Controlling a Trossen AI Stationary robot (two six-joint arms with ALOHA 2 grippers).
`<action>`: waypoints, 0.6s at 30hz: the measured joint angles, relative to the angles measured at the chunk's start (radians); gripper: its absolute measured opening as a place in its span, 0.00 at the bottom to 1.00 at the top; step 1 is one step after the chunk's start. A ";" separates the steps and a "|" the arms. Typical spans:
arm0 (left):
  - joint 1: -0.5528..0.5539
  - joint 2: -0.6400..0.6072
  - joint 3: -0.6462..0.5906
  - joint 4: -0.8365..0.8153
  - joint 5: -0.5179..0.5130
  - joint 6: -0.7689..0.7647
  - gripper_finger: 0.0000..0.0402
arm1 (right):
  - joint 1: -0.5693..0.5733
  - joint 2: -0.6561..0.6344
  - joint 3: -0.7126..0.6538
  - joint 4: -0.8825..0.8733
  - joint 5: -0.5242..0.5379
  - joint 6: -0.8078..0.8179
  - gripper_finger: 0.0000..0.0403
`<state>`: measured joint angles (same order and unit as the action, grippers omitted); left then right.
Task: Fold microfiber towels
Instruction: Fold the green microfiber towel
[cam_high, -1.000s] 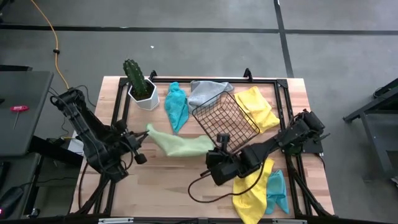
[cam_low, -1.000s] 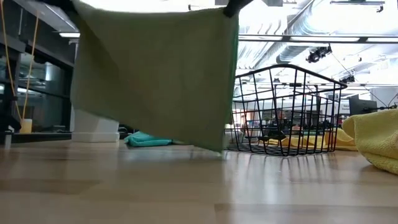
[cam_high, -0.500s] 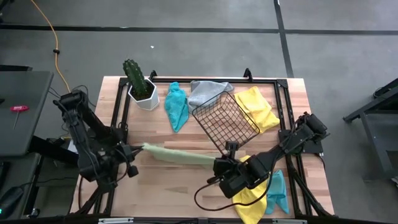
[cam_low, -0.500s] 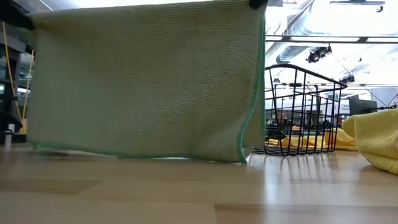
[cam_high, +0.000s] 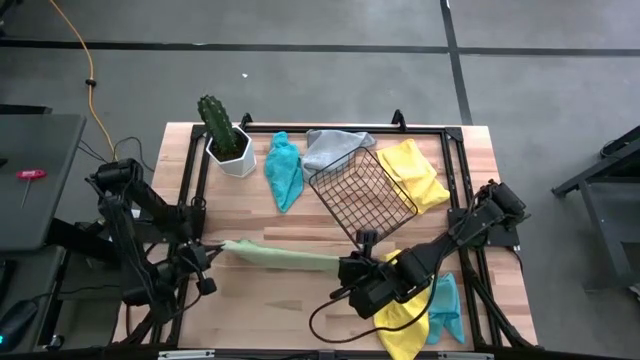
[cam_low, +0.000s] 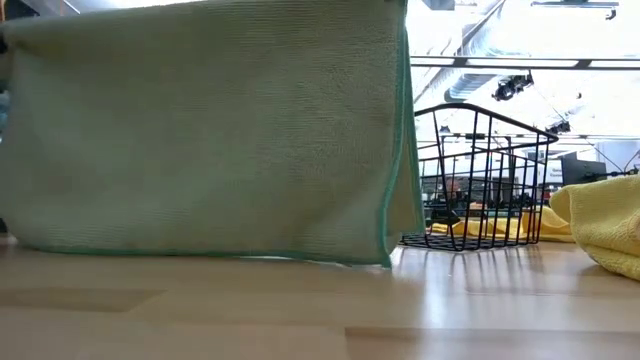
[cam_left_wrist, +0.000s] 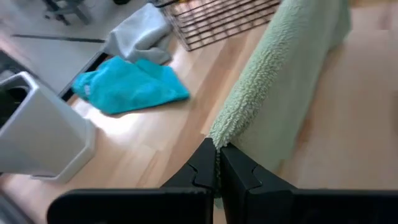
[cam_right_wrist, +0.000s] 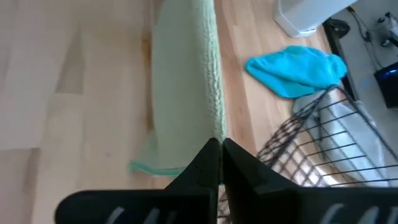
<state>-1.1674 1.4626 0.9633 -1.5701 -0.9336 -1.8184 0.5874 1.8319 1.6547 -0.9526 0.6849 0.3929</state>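
Light green towel: soft, thin light green microfiber towel (cam_high: 285, 256) with a nubby pile and a darker green stitched hem, stretched taut between the two grippers and hanging as a flat curtain — in the low view (cam_low: 200, 130) its lower hem sits just at the wooden bench (cam_high: 300, 300) top.
Left gripper: left gripper (cam_left_wrist: 217, 158) near the bench's left edge, jaws pressed together on one top corner of the light green towel.
Right gripper: right gripper (cam_right_wrist: 219, 149) toward the front middle of the bench, jaws pinched tight on the opposite top corner.
Towel position: runs across the front half of the bench, left to centre, in front of the black wire basket (cam_high: 362, 193).
Teal towel, back: crumpled teal microfiber towel (cam_high: 284, 168) near the back edge, between the white hexagonal pot with a green cactus (cam_high: 226, 140) and the basket.
Grey towel: bunched grey microfiber towel (cam_high: 334, 146) at the back edge, partly under the basket's rim.
Yellow towel, back: rumpled yellow microfiber towel (cam_high: 414, 172) just beside the basket toward the back right corner.
Yellow towel, front: second yellow microfiber towel (cam_high: 405, 305) spread near the front right corner, partly under the right arm.
Teal towel, front: second teal microfiber towel (cam_high: 446, 305) touching that yellow one — nearer the right edge.
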 joint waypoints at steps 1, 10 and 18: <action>0.004 -0.015 0.009 -0.003 -0.005 0.017 0.00 | -0.006 -0.005 0.000 -0.003 0.004 -0.007 0.00; 0.071 -0.042 0.083 -0.002 -0.069 0.250 0.00 | 0.007 -0.009 0.071 -0.149 0.096 -0.010 0.00; 0.144 -0.037 0.110 -0.001 -0.203 0.401 0.00 | 0.035 0.004 0.077 -0.173 0.168 -0.026 0.00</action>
<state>-1.0232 1.4253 1.0733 -1.5715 -1.1361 -1.4172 0.6224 1.8355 1.7315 -1.1255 0.8533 0.3664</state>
